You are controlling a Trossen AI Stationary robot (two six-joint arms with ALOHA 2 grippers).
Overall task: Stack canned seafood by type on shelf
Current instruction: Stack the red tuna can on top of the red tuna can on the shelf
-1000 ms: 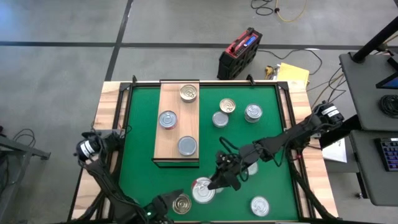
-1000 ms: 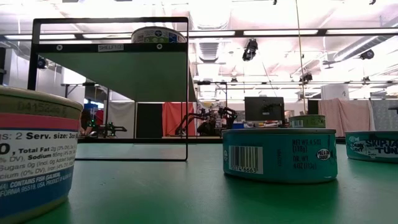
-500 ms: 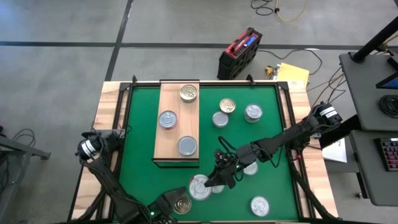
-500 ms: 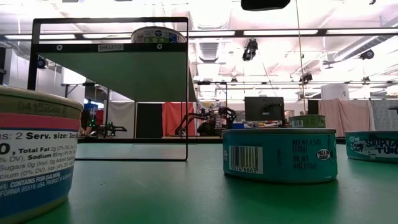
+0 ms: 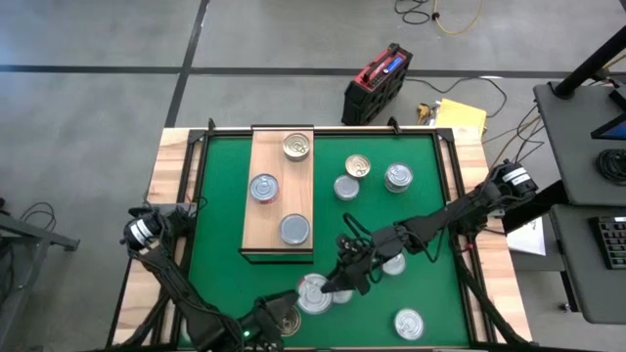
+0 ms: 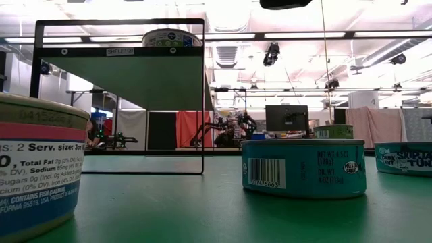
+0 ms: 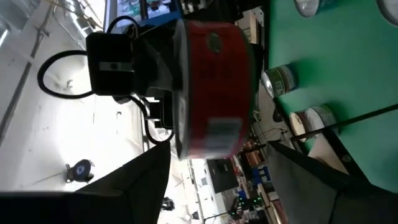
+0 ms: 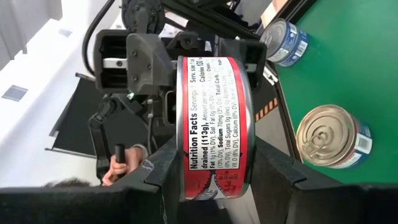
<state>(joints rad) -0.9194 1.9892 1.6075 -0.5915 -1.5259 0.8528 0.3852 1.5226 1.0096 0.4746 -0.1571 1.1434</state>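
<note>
My right gripper (image 5: pixel 333 284) is shut on a flat tin with a red label (image 8: pixel 214 124) and a silver lid (image 5: pixel 313 291), above the mat's near middle. My left gripper (image 5: pixel 266 321) stands open just left of it, pointing at the tin (image 7: pixel 211 87). Its fingertips are on either side of the tin's near edge, and I see no touch. The wooden shelf (image 5: pixel 279 249) carries three tins on their bases: a gold-lidded one (image 5: pixel 296 147) and two silver ones (image 5: pixel 263 187) (image 5: pixel 294 229). A gold-lidded tin (image 5: pixel 287 321) stands under the left gripper. My right gripper pinches the red-labelled tin across its two flat faces, one finger (image 8: pixel 163 171) over the lid and one (image 8: pixel 273 171) under the base. The label wall (image 8: pixel 214 155) faces the wrist. The fingers come level from the table's right. The tin lies flat, lid up, lifted clear of the mat.
More tins stand on the green mat (image 5: pixel 220 225): three near the far right (image 5: pixel 358 167) (image 5: pixel 345 187) (image 5: pixel 398 177), one near the right arm (image 5: pixel 393 262), one at the near right (image 5: pixel 409 323). A teal tin (image 6: pixel 303 167) sits close to the low camera. A person's hand (image 8: pixel 118 168) shows beyond the table.
My right gripper has held the tin nearly still. My left gripper has moved right, toward the held tin, and now covers part of the gold-lidded tin below it.
</note>
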